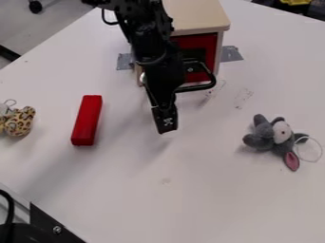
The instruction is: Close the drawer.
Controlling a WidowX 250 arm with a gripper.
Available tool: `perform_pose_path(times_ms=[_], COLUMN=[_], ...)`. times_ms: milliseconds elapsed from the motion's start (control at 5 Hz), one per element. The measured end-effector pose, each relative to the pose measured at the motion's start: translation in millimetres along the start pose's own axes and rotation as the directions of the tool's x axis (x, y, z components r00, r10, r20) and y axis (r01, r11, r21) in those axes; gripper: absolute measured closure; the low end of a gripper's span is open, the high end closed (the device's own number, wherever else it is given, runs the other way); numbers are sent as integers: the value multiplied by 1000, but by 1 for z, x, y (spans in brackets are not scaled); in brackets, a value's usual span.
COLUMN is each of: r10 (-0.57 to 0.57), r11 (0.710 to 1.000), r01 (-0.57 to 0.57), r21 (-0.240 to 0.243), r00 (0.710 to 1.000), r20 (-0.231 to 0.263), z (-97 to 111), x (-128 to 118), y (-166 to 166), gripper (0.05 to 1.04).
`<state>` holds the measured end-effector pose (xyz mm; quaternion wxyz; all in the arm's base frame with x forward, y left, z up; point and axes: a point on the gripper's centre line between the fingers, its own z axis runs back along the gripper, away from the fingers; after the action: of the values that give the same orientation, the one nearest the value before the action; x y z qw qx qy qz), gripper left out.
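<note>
The wooden cabinet point(200, 15) sits between 12 and 1 o'clock on the desk point(209, 199), with grey tape point(230, 53) running out from its side, presumably so that a push on the drawer does not send the whole box sliding. The drawer's red front point(202, 76) faces roughly 6 o'clock and seems to lie nearly flush in its frame, though the arm hides much of its 9 o'clock side (so whether a slight gap remains, I cannot tell). Its black handle point(204, 87) loops outward from the front, which leaves something to pull or press on. The red block point(88, 120) lies at 9 o'clock, the spotted plush toy point(18, 122) farther out that same way, and the grey plush toy point(276, 137) between 3 and 4; all three are well apart from the drawer, so they should not obstruct its closing. The black arm point(149, 42) enters from the top edge near 11 o'clock and slants down in front of the cabinet, its gripper point(166, 124) hanging near the middle, tip pointing toward 6. It is close beside the handle, on its 7 o'clock side, but contact is unclear. I cannot tell whether the jaws are apart or together. If any gap does remain, the job seems to call for a low, straight push toward 12.
</note>
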<state>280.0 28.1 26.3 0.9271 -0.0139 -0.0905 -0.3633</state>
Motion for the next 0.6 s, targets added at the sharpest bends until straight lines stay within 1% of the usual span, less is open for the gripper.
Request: perform_pose_path(times_ms=[200,400,600], r10=[11,5,17], r11=[998,998,1000], r01=[-12,-4,-15], r21=[-56,-62,-20], r00=[1000,1000,995], r20=[-15,19,102], z=[-1,15,43], x=[-4,1,7], y=[-15,-22,-28], gripper=[83,83,83])
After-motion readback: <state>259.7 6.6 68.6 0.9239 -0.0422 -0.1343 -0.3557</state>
